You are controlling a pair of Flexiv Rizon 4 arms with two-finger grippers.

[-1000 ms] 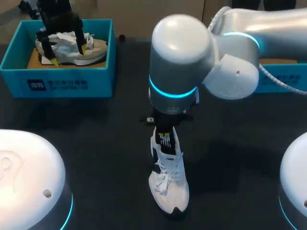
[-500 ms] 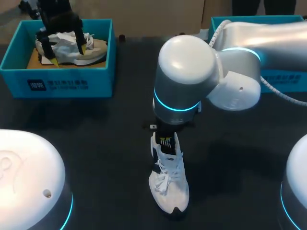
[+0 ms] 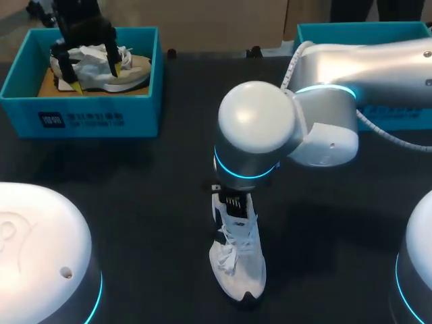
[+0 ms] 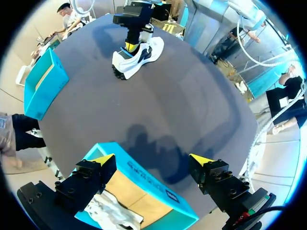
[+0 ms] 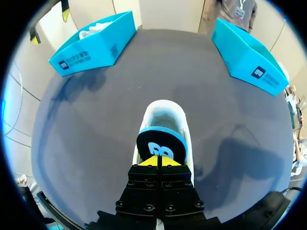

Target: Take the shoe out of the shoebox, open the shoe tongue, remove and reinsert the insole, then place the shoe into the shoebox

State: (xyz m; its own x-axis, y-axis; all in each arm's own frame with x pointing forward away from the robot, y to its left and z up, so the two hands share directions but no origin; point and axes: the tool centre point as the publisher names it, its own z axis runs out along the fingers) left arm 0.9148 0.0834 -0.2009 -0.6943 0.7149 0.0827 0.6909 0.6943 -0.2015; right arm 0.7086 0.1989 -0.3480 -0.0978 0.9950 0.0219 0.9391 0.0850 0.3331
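At six o'clock the right jaws pinch the insole (image 5: 160, 143) at the heel of the white shoe (image 3: 239, 266); at ten o'clock the left jaws gape wide over the shoebox (image 3: 94, 118).

Your right arm (image 3: 260, 135) sinks lower and nearer, its wrist closing down over the shoe (image 3: 237, 260) heel. More of the right box (image 3: 351, 28) shows behind it.
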